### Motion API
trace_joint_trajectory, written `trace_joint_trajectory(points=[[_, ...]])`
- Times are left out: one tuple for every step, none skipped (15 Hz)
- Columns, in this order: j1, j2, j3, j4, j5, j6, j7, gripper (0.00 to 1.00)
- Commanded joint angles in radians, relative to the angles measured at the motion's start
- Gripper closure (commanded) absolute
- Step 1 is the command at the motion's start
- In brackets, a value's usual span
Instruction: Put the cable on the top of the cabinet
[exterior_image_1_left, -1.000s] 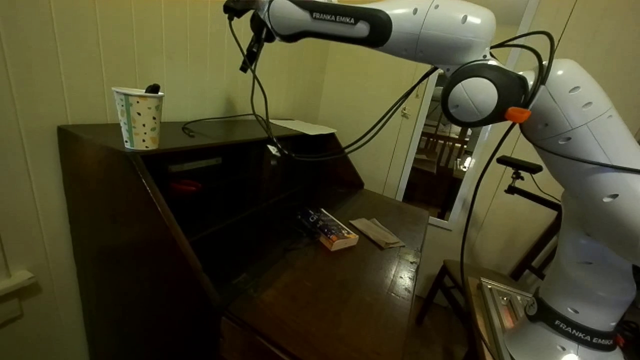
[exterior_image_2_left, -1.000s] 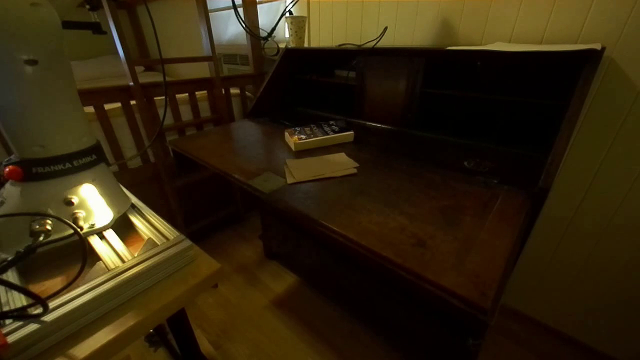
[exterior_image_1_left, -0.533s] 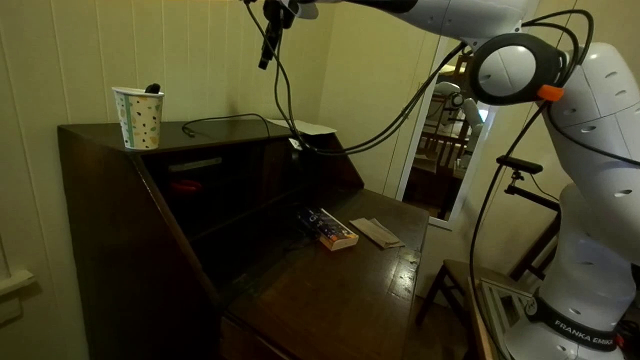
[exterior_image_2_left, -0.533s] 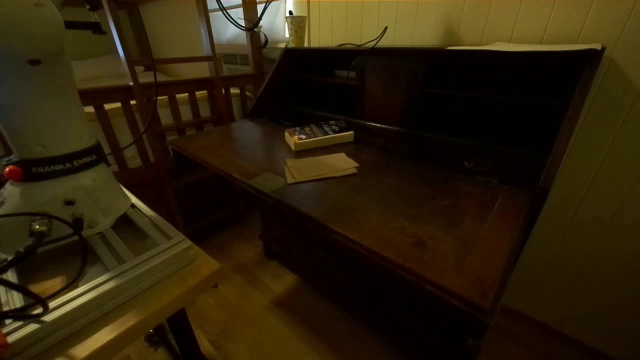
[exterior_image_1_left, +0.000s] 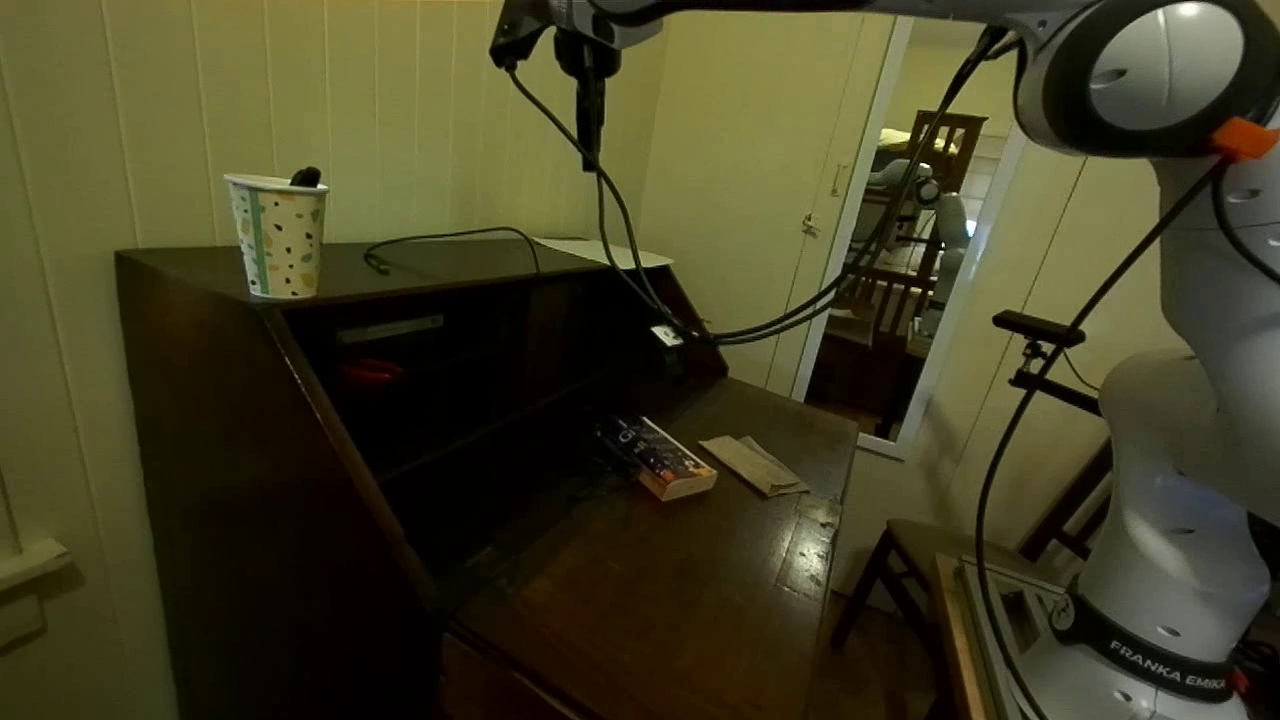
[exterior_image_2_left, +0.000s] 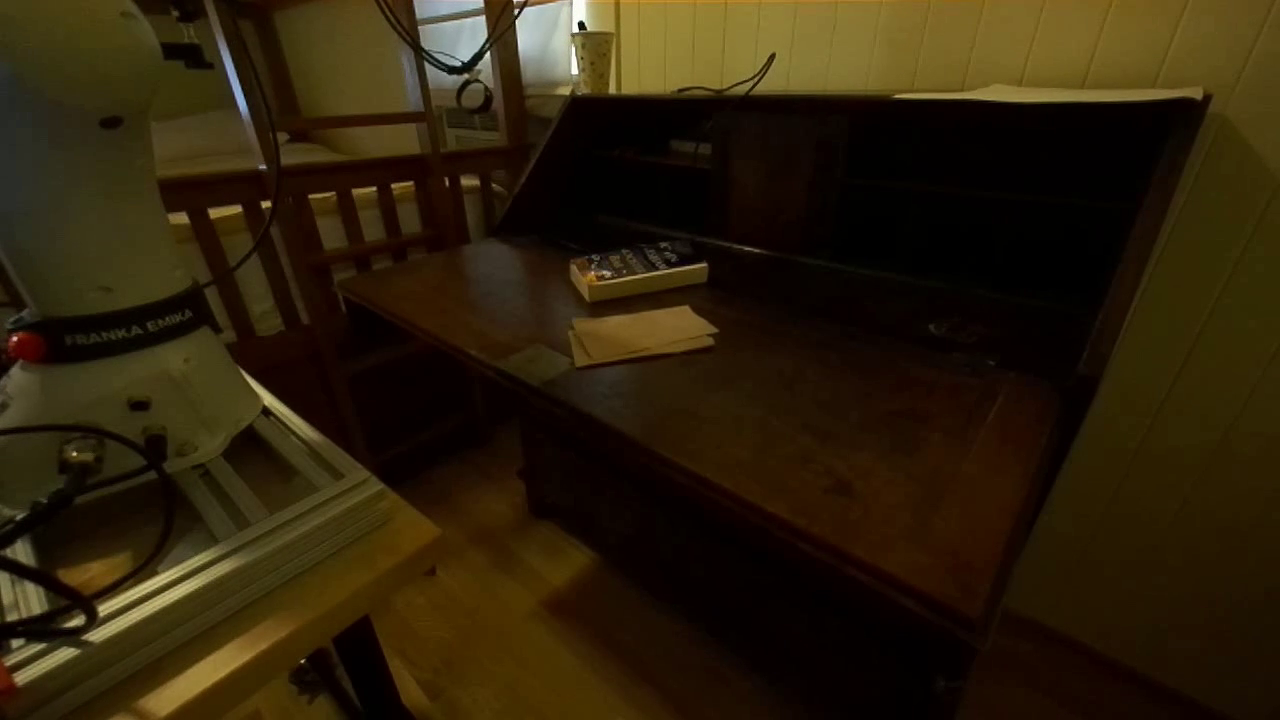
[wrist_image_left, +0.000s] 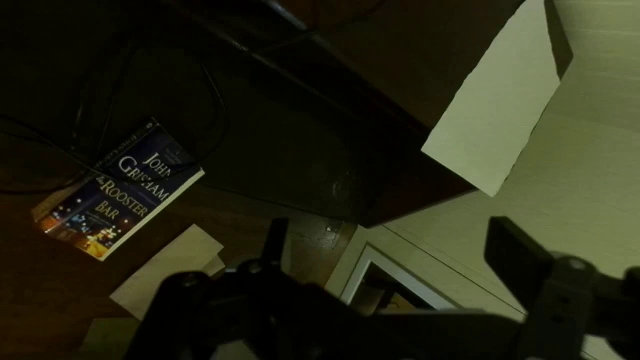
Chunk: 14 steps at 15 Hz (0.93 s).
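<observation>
Item 1. Long, thin, flexible black cable (exterior_image_1_left: 452, 234): is lying on the flat top of the large dark brown wooden cabinet (exterior_image_1_left: 240, 450). In an exterior view its loose end is pointing to eight o'clock; its other stretch is crossing the front edge at four and disappearing into the dark interior.

Item 2. Black two-fingered tool (wrist_image_left: 387, 227): is hanging in the air at two o'clock from the cable, well apart; its fingers are standing wide, nothing showing between them.

Item 3. Black sagging arm cords (exterior_image_1_left: 700, 338): are drooping at four o'clock from the cable.

Item 4. Speckled white paper cup (exterior_image_1_left: 285, 240): is standing at nine o'clock. Flat white paper sheet (exterior_image_1_left: 605, 254): is lying at three.

Item 5. Step, by judgement: placing is looking complete; clearing the tool is remaining. Handling: keeping the fingers spread, rising toward two o'clock before any swing, steering the arm cords off the front edge lest they hook the cable. If the overhanging length is dragging the cable forward, regrasping near the edge and laying slack toward twelve.
</observation>
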Motion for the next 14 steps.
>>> trace_joint_trajectory(points=[[0.017,-0.013,-0.007,-0.026,-0.016,-0.003,0.005,0.00],[0.024,-0.023,-0.011,-0.043,-0.023,-0.003,0.005,0.00],[0.025,-0.029,-0.013,-0.053,-0.025,-0.003,0.005,0.00],[0.025,-0.034,-0.015,-0.060,-0.026,-0.003,0.005,0.00],[0.024,-0.036,-0.017,-0.062,-0.026,-0.003,0.005,0.00],[0.024,-0.036,-0.019,-0.062,-0.026,-0.003,0.005,0.00],[0.025,-0.039,-0.020,-0.072,-0.023,-0.005,0.013,0.00],[0.027,-0.050,-0.021,-0.101,-0.020,-0.006,0.034,0.00],[0.031,-0.061,-0.023,-0.130,-0.020,-0.007,0.053,0.00],[0.058,-0.048,-0.086,-0.127,0.025,-0.018,0.030,0.00],[0.074,-0.053,-0.119,-0.150,0.058,-0.023,0.018,0.00],[0.078,-0.086,-0.112,-0.222,0.053,-0.023,0.048,0.00],[0.092,-0.107,-0.130,-0.277,0.073,-0.020,0.050,0.00],[0.105,-0.122,-0.148,-0.321,0.094,-0.016,0.044,0.00]])
